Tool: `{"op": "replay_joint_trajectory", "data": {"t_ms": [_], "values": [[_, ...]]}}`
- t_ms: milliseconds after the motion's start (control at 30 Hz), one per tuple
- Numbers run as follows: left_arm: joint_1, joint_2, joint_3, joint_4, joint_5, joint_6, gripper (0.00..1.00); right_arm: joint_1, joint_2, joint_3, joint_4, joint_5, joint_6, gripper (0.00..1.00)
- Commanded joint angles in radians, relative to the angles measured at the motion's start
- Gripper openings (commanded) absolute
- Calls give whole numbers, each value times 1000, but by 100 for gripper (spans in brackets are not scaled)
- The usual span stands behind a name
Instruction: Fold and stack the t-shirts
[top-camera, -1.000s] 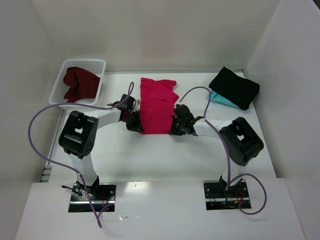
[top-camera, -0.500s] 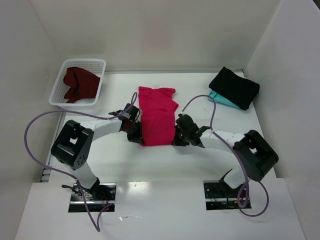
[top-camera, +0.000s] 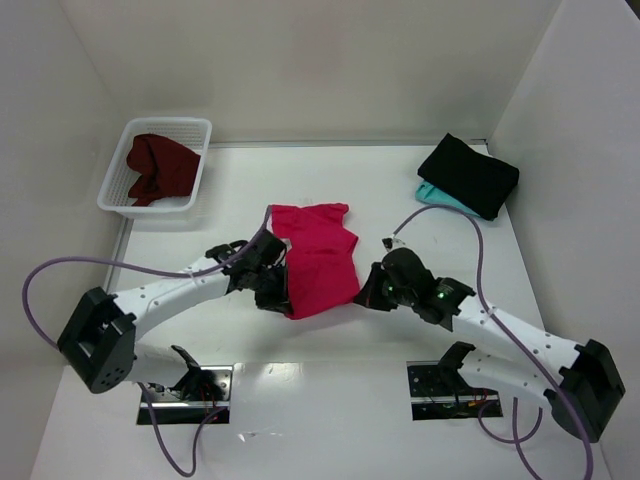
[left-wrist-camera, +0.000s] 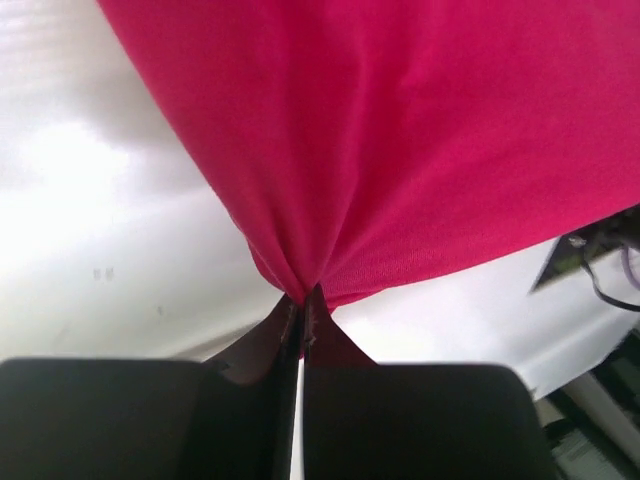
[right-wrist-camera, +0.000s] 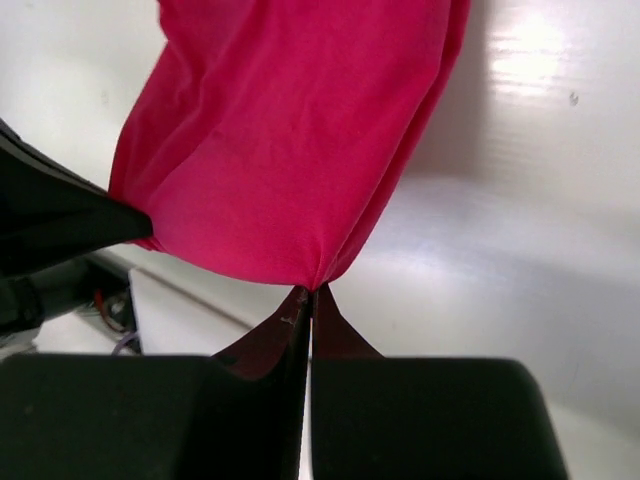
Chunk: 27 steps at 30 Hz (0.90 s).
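In the top view, the left gripper (top-camera: 282, 300) is clamped on the near left corner of the crimson-pink t-shirt (top-camera: 318, 262), and the right gripper (top-camera: 366, 292) is clamped on its near right corner. The shirt lies between the two grippers on the white table (top-camera: 200, 225), its far end resting flat and its near edge raised and bunched toward the pinch points. There are four t-shirts: this pink one, a dark maroon t-shirt (top-camera: 158, 167) crumpled in the single white basket (top-camera: 165, 122) at the far left, and a folded black t-shirt (top-camera: 468, 175) lying on top of a teal t-shirt (top-camera: 440, 197) at the far right. Both arms stretch low and forward, angled inward toward each other, elbows splayed out to the sides.

In the left wrist view, the jaws are pressed together on a gathered point of pink cloth (left-wrist-camera: 400, 130), which fans out above them over the table.

In the right wrist view, the jaws are likewise pinched tight on a corner of the pink cloth (right-wrist-camera: 300, 130), which hangs in folds above the fingertips.
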Motion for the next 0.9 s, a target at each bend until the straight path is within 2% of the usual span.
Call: {"op": "replay_joint_trajectory", "data": {"t_ms": [0,100,267,333,533,700,867], "values": [[-7,-87,87,-162,-60,-60,0,21,-63,51,-119,28,38,0],[-7,-150,167,-248,-128,-85,0,21,-77,124,-153,59,12,0],[17,-159,260,-289,-188,-71,0,21,21,241,-143,102,-71,0],[43,-122,309,-289,-215,-45,0,8,66,307,-142,120,-109,0],[166,10,421,-279,-237,80,0,-161,225,434,-37,71,-266,0],[284,106,514,-244,-225,174,0,-196,368,555,25,61,-329,0],[350,221,592,-213,-185,232,0,-227,524,648,78,50,-364,0]]}}
